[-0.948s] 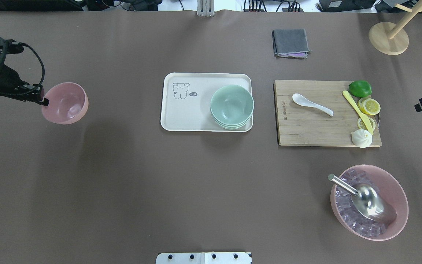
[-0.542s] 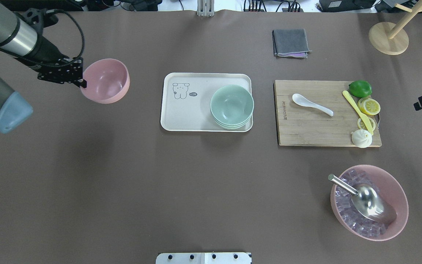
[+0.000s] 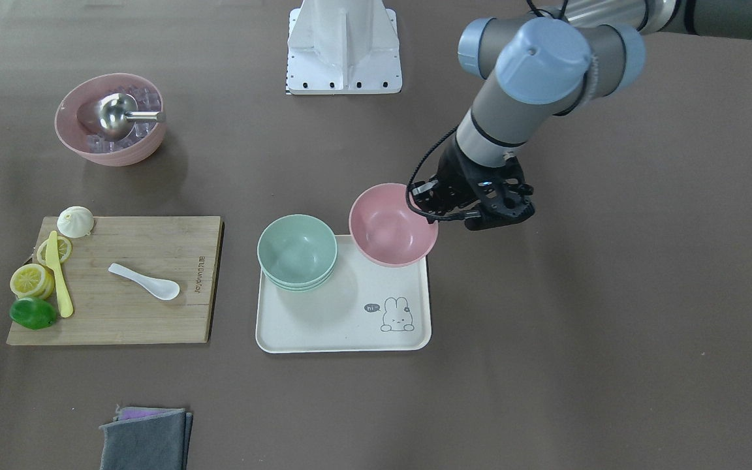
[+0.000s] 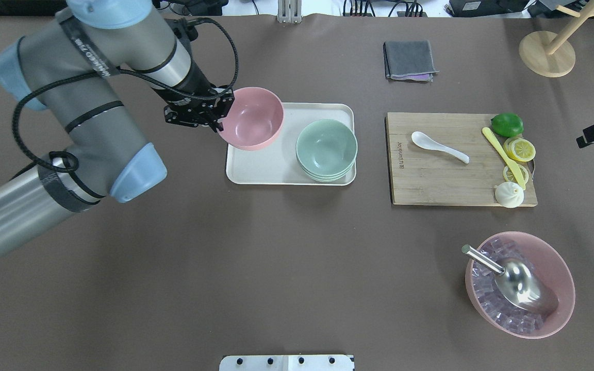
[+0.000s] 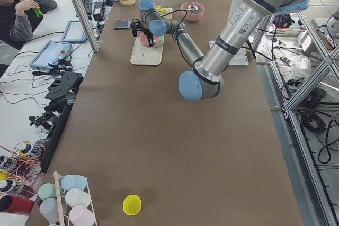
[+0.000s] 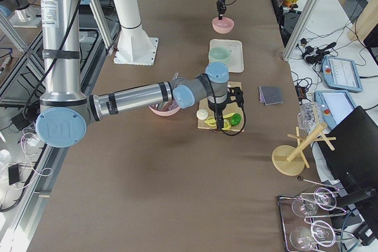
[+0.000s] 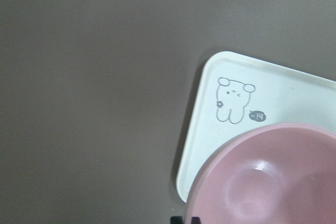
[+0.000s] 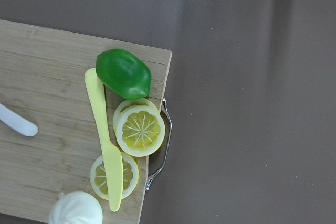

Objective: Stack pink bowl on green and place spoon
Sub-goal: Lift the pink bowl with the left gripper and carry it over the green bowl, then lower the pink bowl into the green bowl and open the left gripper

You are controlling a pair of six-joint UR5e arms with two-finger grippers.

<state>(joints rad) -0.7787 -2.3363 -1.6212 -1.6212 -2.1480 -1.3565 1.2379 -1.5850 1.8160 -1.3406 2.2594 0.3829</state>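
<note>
Overhead view: tray [image 4: 261,165] mid-table, stacked bowls [image 4: 326,147] on its right half. A single bowl [image 4: 253,116] sits above the tray's far-left corner (left gripper [image 4: 220,119] clamps its left rim). Right of the tray lies the board [image 4: 431,180], with the spoon [image 4: 439,147] on it, left of the knife [image 4: 503,157]. Behind the board lies the cloth [image 4: 409,59]; nearer the robot, the ice bowl [image 4: 562,268].

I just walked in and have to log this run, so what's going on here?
The left gripper holds the pink bowl by its rim over one end of the tray, beside the stacked green bowls; it is not stacked yet. The white spoon lies on the cutting board. The right gripper hangs just off the board's edge by the lemon slices; whether it is open is unclear.
</note>
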